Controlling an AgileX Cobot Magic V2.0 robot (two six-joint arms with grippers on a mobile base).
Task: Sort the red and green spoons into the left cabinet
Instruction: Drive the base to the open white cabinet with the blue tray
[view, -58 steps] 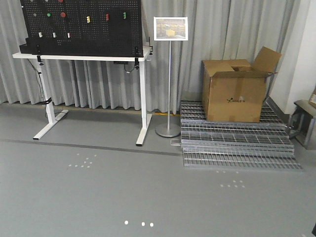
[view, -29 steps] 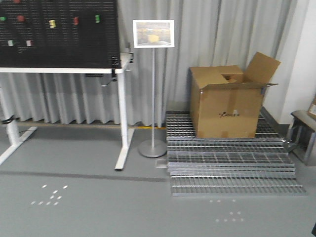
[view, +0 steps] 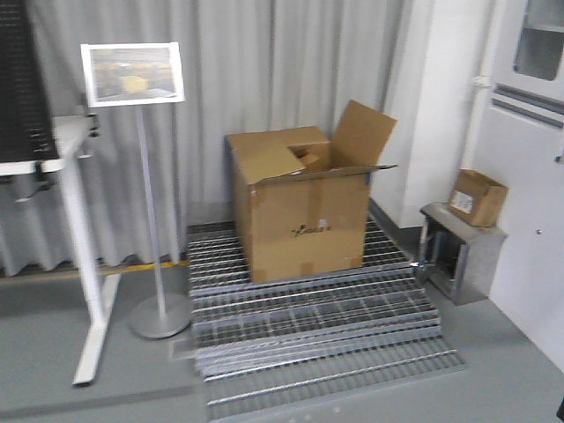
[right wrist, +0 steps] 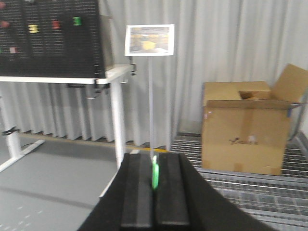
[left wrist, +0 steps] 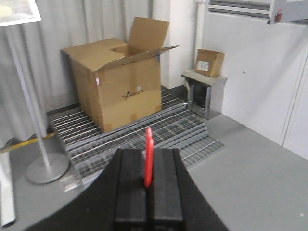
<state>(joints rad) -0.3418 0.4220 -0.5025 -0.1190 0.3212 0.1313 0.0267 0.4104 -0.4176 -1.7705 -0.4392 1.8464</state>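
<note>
Left jaws clamped on red spoon [left wrist: 149, 154], right jaws clamped on green spoon [right wrist: 155, 174]; cardboard box [view: 300, 229] sits on grating stack [view: 308, 352], open floor [view: 507, 374] past its right edge.

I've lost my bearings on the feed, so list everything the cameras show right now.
big cardboard box: one, brown, flaps open, standing on the metal grates
metal grates: a stack, grey, on the floor by the curtain
small cardboard box: one, brown, on top of the metal stool
metal stool: one, grey, right of the grates
sign stand: one, silver pole with a round base, left of the grates
table: one, white, far left
pegboard: one, black with small coloured pieces, on the table
curtain: grey, along the back
cupboard doors: white, on the right
red spoon: one, in the left claw
green spoon: one, in the right claw
</note>
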